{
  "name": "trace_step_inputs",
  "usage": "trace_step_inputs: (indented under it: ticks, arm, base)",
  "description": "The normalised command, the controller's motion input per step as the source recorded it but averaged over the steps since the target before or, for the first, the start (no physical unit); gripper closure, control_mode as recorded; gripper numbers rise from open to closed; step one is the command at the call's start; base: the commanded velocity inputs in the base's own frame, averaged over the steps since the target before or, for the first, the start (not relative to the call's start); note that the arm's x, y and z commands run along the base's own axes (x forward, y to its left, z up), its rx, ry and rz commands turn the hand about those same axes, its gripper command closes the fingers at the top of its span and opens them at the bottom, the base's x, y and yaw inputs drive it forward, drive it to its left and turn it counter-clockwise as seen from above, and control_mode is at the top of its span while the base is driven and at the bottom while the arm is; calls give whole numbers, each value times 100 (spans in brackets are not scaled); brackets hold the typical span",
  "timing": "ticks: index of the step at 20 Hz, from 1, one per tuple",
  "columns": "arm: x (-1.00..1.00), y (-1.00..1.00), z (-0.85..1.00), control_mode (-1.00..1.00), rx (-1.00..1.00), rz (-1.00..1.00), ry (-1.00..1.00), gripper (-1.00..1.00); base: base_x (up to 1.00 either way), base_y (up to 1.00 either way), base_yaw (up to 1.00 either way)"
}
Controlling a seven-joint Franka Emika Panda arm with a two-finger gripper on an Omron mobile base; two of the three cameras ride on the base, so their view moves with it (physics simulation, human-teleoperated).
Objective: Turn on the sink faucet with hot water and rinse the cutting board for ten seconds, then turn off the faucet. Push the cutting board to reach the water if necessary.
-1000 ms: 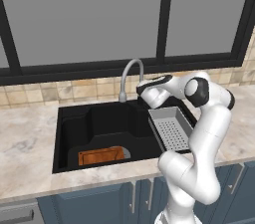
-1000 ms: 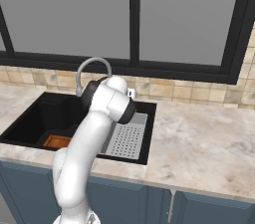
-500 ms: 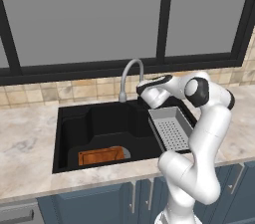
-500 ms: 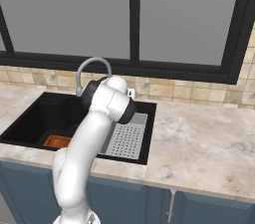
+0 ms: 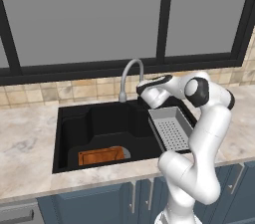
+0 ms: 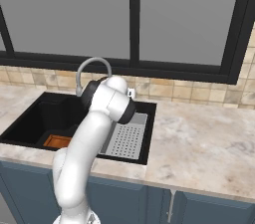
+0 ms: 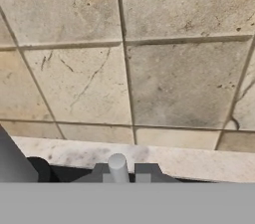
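Nearest the robot, the cutting board (image 5: 101, 156) lies flat on the bottom of the sink (image 5: 94, 118), at the front, a bit left of the middle. It's a small orange-brown rectangle w/ a darker rim. Its long side runs left to right, along the sink's front wall.

Next to the basin, on the right, is the grey drainer tray (image 5: 172, 128) w/ lots of little holes.

Farther back is the sink faucet (image 5: 130, 66), a thin grey hook. Its mouth hangs over the back of the basin, well apart from the board. So I think the board needs a push toward the back & a bit right to get under the water later.

The gripper (image 5: 142, 88) is down at the faucet's base, behind the basin. In the hand view a small grey handle (image 7: 118, 164) pokes up right btw the dark tips of the gripper (image 7: 122, 174). The jaws are narrow & look pinched on that handle. So the next move is prob. a turn of the handle to the hot side; which way is hot I can't tell.

Behind all that are the tan wall tiles (image 7: 124, 68), then the big dark-framed window (image 5: 99, 14).
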Motion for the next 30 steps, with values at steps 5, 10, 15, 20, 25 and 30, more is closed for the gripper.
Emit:
trace_step_inputs:
  ticks: [5, 10, 15, 20, 25, 30]
  arm:
    - [0, -1, 0, -100, 0, 0, 1, 100]
    - [0, -9, 0, -100, 0, 0, 2, 100]
    - [0, -14, 0, -100, 0, 0, 2, 100]
    - [0, -27, 0, -100, 0, 0, 3, 100]
    - [0, -31, 0, -100, 0, 0, 2, 100]
    - [0, -33, 0, -100, 0, 0, 1, 100]
  base:
    - [0, 0, 0]
    - [0, 0, 0]
    - [0, 0, 0]
    - [0, 0, 0]
    - [0, 0, 0]
    - [0, 0, 0]
